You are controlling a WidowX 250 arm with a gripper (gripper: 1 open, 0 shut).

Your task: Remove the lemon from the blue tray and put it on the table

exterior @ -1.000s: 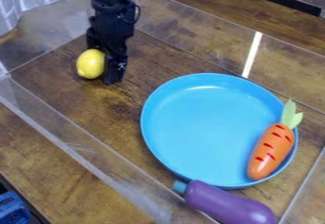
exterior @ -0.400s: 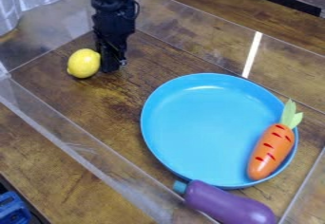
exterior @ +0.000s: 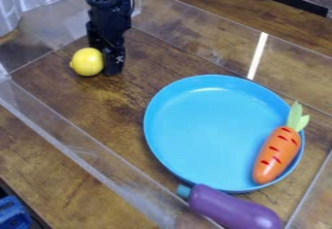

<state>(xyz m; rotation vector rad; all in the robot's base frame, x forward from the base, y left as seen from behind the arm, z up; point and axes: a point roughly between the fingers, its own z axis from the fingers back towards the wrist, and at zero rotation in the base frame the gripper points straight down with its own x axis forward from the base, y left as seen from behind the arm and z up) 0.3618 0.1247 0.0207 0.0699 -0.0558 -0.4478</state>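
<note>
You have the dark brown wooden table (exterior: 78, 146) spread across the scene, its grain showing, with a clear wall (exterior: 97, 160) running along the left and near side. On the table, right of the middle, sits the big round blue tray (exterior: 201, 136) with its shallow raised rim. At the far left is your black gripper (exterior: 109, 64), reaching down close to the wood. You can't tell from this view whether its fingers are spread or pressed together; they are dark and too small to read. The purple eggplant (exterior: 234, 210) lies outside the tray, by its near rim, green end toward the left. The orange carrot (exterior: 277, 155) rests at the tray's right side, its green leaves pointing far and reaching over the rim. Your lemon (exterior: 87, 62), bright yellow, is out of the tray, on the table at the far left, just beside the gripper on its left side.
</note>
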